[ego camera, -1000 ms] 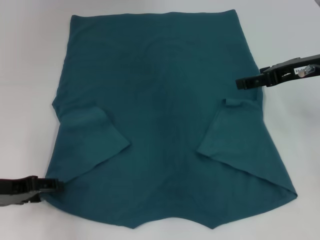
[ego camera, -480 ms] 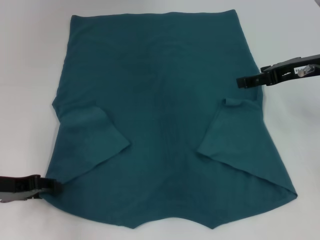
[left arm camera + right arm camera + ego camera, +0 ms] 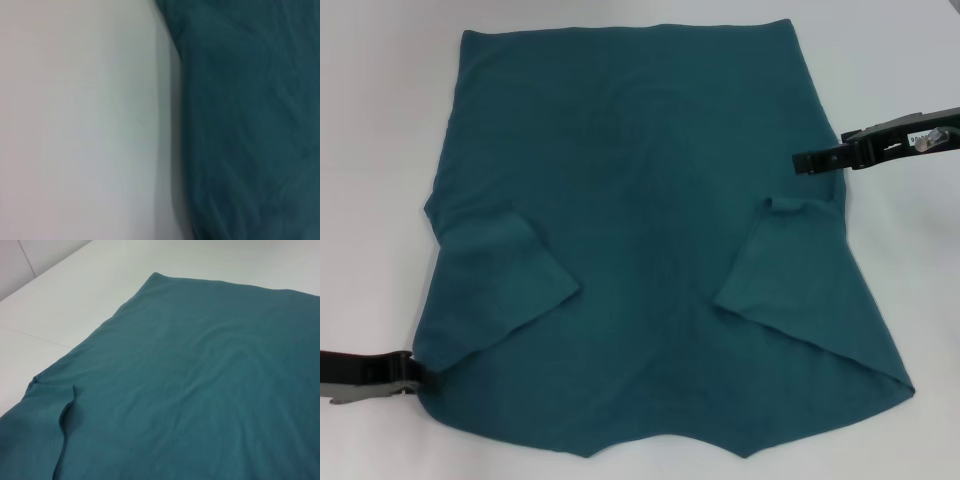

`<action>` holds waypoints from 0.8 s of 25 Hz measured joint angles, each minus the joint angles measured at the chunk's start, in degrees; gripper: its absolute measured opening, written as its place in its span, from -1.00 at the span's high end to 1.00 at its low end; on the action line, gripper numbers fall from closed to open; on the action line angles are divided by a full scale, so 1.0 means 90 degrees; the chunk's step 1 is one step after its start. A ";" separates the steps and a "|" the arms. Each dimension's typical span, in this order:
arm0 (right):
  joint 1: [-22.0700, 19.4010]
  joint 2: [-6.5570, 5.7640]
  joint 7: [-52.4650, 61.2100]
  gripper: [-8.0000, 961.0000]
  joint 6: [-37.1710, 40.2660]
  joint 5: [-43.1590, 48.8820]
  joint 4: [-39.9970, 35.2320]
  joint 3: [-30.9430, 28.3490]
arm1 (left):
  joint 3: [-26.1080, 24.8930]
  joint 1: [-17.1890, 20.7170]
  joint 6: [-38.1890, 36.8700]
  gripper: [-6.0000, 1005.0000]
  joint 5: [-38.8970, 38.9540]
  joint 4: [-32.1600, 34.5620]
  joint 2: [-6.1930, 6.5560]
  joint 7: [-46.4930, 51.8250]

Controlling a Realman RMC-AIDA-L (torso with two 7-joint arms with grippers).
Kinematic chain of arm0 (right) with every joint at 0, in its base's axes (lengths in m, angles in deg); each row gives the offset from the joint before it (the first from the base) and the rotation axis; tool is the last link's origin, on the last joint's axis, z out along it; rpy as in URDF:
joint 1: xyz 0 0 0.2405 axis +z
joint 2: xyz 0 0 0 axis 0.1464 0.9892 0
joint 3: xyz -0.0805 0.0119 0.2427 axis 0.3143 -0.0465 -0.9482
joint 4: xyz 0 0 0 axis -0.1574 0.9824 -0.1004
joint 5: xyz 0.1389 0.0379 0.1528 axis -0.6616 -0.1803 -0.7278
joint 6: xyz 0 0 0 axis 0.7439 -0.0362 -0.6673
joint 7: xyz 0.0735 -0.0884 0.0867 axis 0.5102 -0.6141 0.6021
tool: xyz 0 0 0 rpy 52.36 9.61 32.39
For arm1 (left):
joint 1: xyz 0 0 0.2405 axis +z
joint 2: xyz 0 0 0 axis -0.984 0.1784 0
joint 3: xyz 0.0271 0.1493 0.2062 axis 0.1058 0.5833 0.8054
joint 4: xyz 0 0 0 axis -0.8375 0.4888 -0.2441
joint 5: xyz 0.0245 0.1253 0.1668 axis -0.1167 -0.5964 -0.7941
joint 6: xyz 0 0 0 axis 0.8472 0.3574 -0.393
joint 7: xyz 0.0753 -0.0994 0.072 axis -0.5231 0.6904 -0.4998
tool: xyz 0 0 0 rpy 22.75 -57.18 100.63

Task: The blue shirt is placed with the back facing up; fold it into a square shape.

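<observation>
1. The blue shirt lies flat across the middle of the white worktop, back up. Both sleeves are folded in over the body, with the straight hem towards the far edge and the collar end at the near edge.
2. The left gripper sits low at the shirt's near-left corner, beside the worktop's left edge. Its tips meet the cloth edge, but I cannot tell whether they are closed on it.
3. The right gripper hovers over the shirt's right edge, above the folded sleeve. It looks empty, though its opening cannot be judged.
4. Risks: a grasp that catches only one layer would drag the shirt askew; lifting one side alone could flip the sleeves open; uneven pulls would wrinkle the fold.
5. No lettering, brand or label is readable on the shirt.
</observation>
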 joint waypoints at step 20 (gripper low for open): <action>-0.0006 0.0113 0.1690 -0.88 0.1604 0.1764 -0.0090 0.0078 | -0.0049 -0.0112 -0.0287 0.94 0.0356 0.0141 0.0075 -0.0579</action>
